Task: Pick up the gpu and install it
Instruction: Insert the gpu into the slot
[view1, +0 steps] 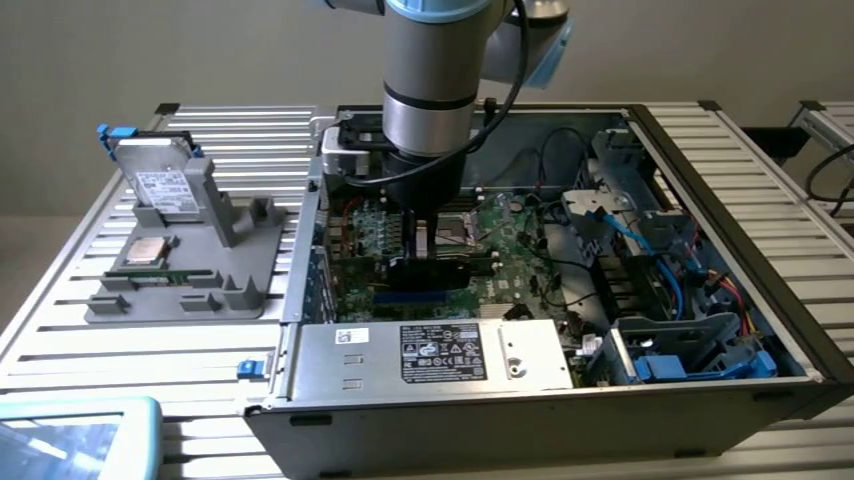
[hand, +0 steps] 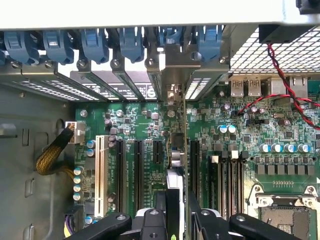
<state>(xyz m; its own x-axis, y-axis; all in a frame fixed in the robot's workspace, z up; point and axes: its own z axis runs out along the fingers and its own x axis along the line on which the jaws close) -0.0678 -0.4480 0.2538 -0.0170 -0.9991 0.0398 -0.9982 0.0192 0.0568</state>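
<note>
My gripper (view1: 430, 250) reaches down into the open computer case (view1: 747, 230), shut on the gpu (view1: 434, 272). The card hangs on edge just over the green motherboard (view1: 514, 225). In the wrist view the gpu (hand: 183, 150) shows as a thin edge between my two black fingers (hand: 150, 220). It runs from my gripper (hand: 177, 220) to its silver bracket (hand: 175, 70), which stands at the case's rear slot openings. Black expansion slots (hand: 137, 170) lie on both sides of the card on the motherboard (hand: 140, 117). Whether its lower edge sits in a slot is hidden.
A grey parts holder (view1: 174, 300) on the exterior view's left carries a silver hard drive (view1: 167, 185), a square processor chip (view1: 144, 250) and a green memory stick (view1: 167, 277). The silver power supply (view1: 441, 352) fills the left half of the case's near side. Blue and black cables (view1: 667, 260) crowd the right.
</note>
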